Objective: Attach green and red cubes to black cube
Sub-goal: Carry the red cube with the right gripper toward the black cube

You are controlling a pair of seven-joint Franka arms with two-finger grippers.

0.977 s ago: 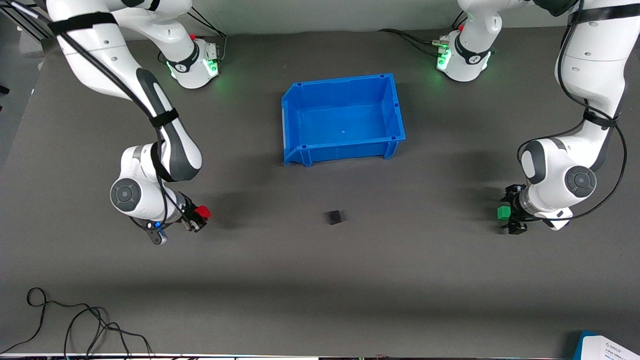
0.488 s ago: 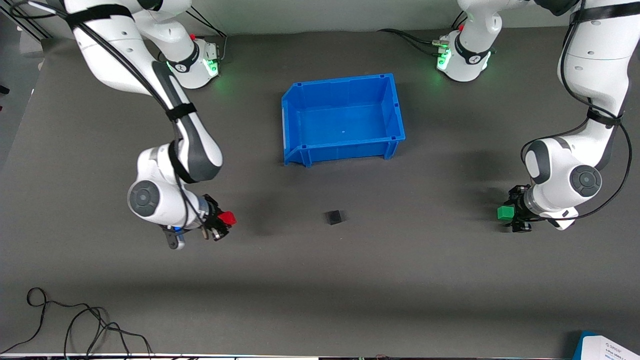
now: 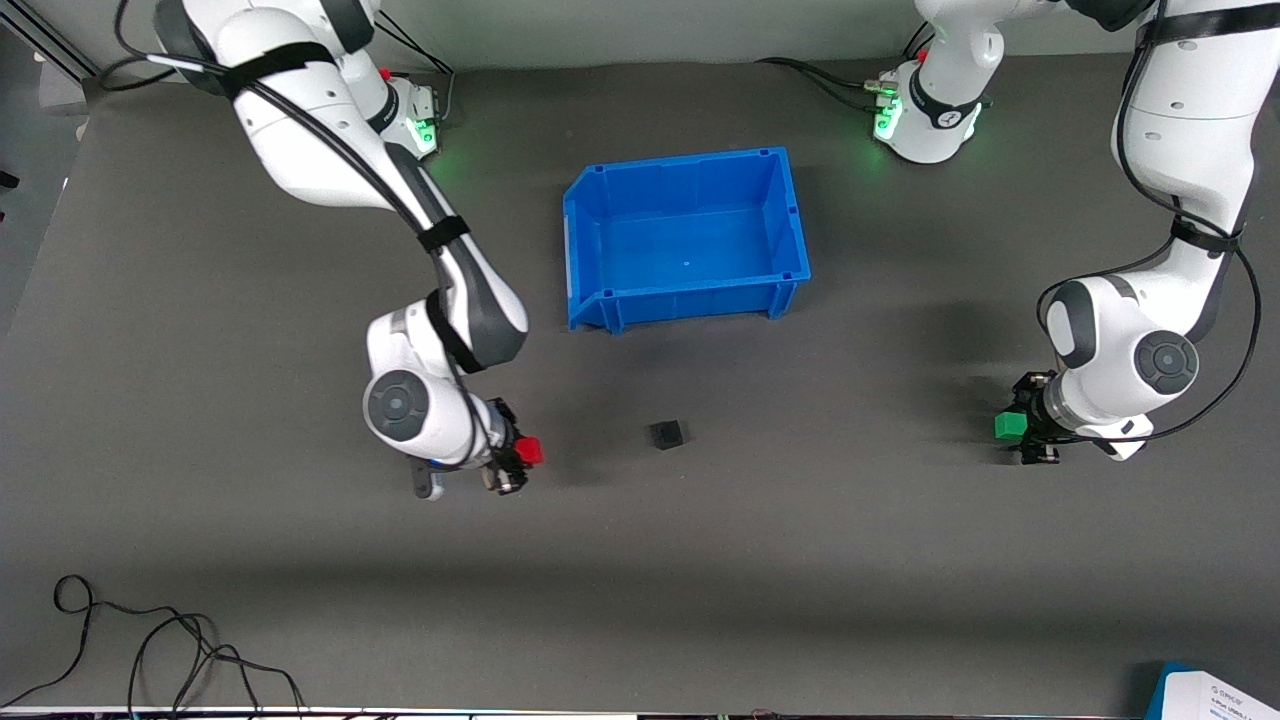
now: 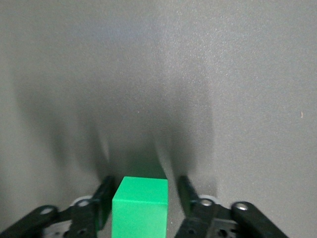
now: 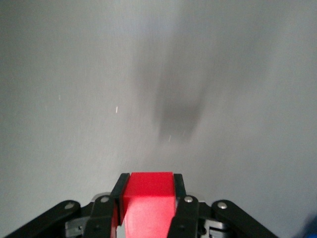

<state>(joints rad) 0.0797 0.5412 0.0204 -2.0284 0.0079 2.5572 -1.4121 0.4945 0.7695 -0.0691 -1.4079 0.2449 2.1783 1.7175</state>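
Black cube point(image 3: 665, 434) sits alone on the tabletop point(image 3: 800, 560), matte, barely darker than the mat, open room all round. Blue bin point(image 3: 690, 285) at its 12, well apart. Right tool point(image 3: 515, 462) over the mat at its 9, pinching the bright red cube point(image 3: 529, 450) tight. Left tool point(image 3: 1030, 435) way out at its 3, well in from the tabletop edge, fingers point(image 4: 190, 198) straddling the green cube point(image 3: 1008, 426), slim gap on one side, so not clamped. Cables point(image 3: 150, 640) at 8, by the edge

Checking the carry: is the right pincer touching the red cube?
Touching. The right wrist view shows the right pincer with fingers pressed against both sides of the red cube.
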